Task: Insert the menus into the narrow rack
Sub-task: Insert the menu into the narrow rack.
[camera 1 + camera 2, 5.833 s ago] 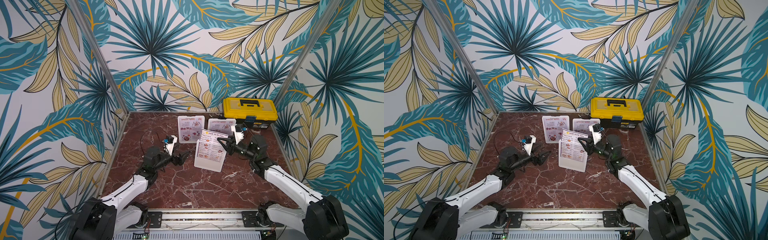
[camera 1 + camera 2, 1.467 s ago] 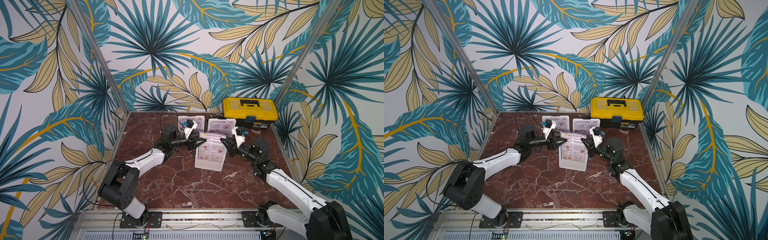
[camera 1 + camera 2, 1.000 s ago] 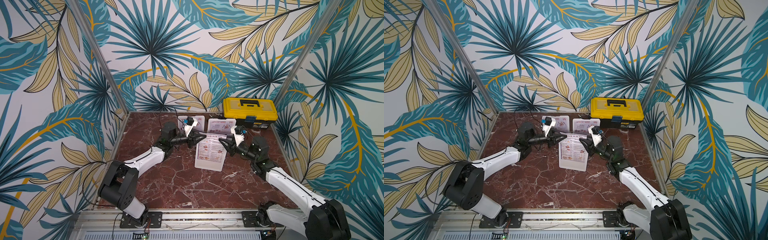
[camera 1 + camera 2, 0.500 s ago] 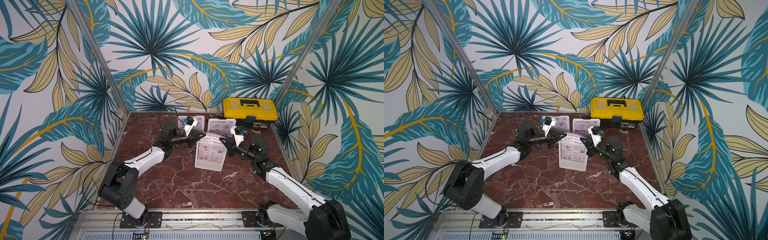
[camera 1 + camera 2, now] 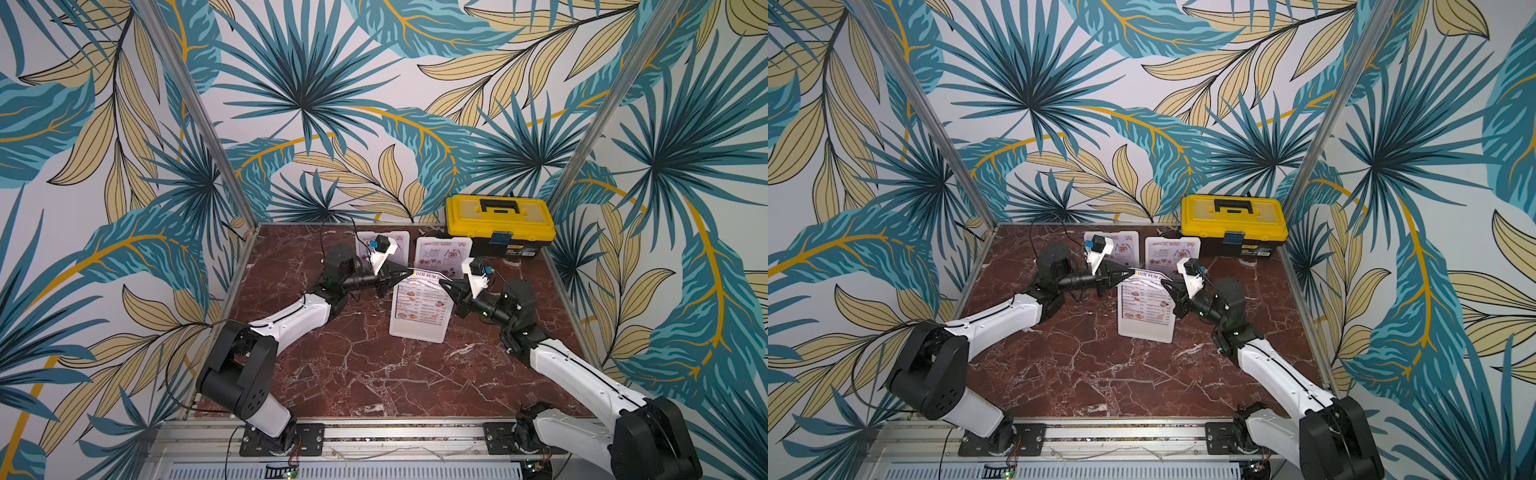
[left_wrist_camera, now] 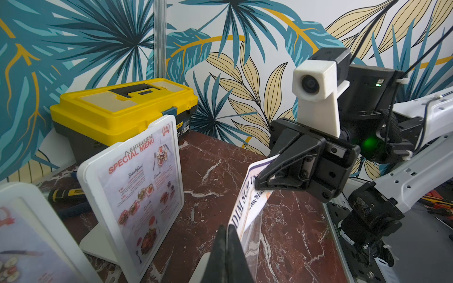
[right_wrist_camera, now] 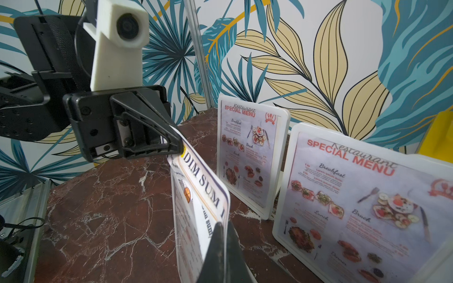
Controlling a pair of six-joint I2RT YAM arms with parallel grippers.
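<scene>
The white "DIM SUM" menu [image 5: 420, 300] [image 5: 1144, 305] stands mid-table with its lower part inside a narrow white rack [image 5: 415, 333] that has a clear front. Its top edge sticks out above the rack and bows. My left gripper [image 5: 409, 272] [image 6: 226, 229] is shut on the menu's top left corner. My right gripper [image 5: 442, 284] [image 7: 221, 226] is shut on its top right corner. Two "SPECIAL MENU" sheets [image 7: 247, 152] [image 7: 355, 196] sit in their own white racks behind; my left wrist camera partly hides one in both top views.
A yellow toolbox [image 5: 498, 226] stands at the back right against the wall. A screwdriver [image 6: 66, 196] lies behind the back racks. Patterned walls close in the brown marble table [image 5: 353, 374] on three sides, with metal rails at its edges.
Both grippers have closed on the top corners of the DIM SUM menu. The left arm has risen and moved in to the menu; the right arm has hardly moved.
</scene>
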